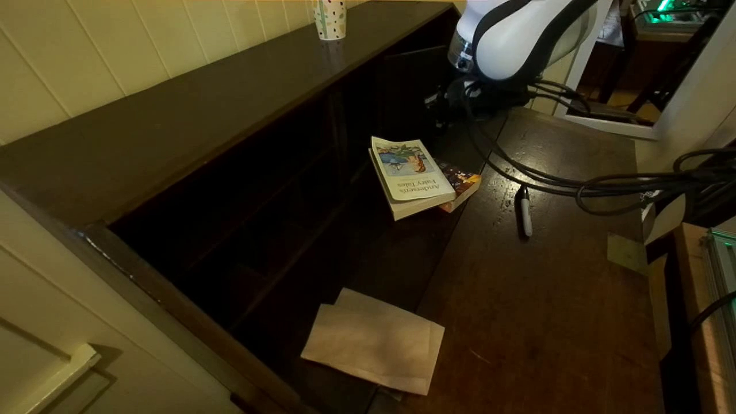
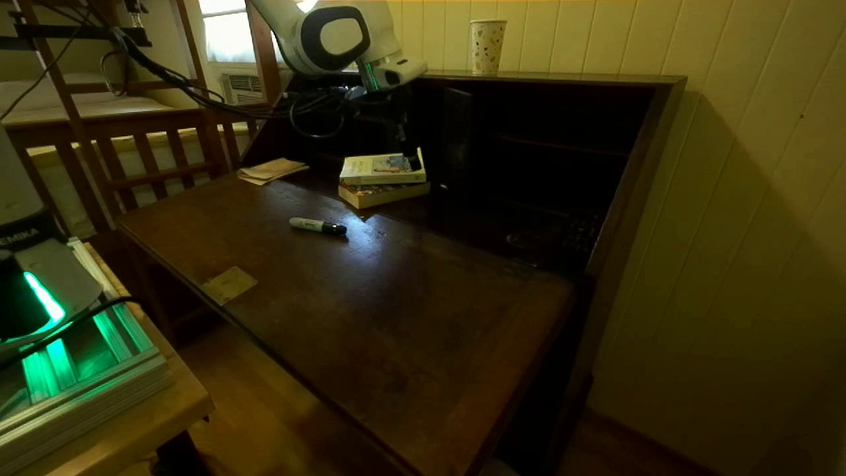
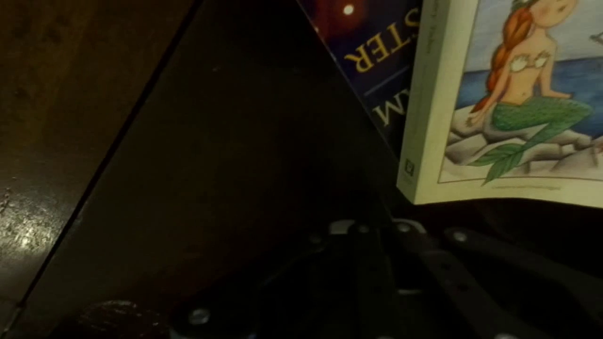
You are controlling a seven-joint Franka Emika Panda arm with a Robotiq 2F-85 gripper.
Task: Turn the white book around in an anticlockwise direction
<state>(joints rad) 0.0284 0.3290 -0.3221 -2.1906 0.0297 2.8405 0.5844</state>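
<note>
The white book (image 1: 411, 178), with a mermaid picture on its cover, lies flat on top of a dark-covered book (image 1: 461, 179). It also shows in an exterior view (image 2: 373, 170) and at the right of the wrist view (image 3: 511, 141), cut off by the frame edge. The lower book sticks out at an angle (image 3: 377, 61). My gripper (image 3: 374, 223) points down just off the end of the white book nearest the picture. Its fingers look shut together with nothing between them, though the tips are dark. It also shows in both exterior views (image 1: 437, 112) (image 2: 406, 139).
Pale paper sheets (image 1: 374, 339) lie on the desk. A marker (image 1: 525, 213) lies near the books. The desk's dark shelf compartments (image 1: 259, 213) stand behind, with a paper cup (image 1: 330, 23) on the ledge. Black cables (image 1: 552, 178) hang from the arm over the desk.
</note>
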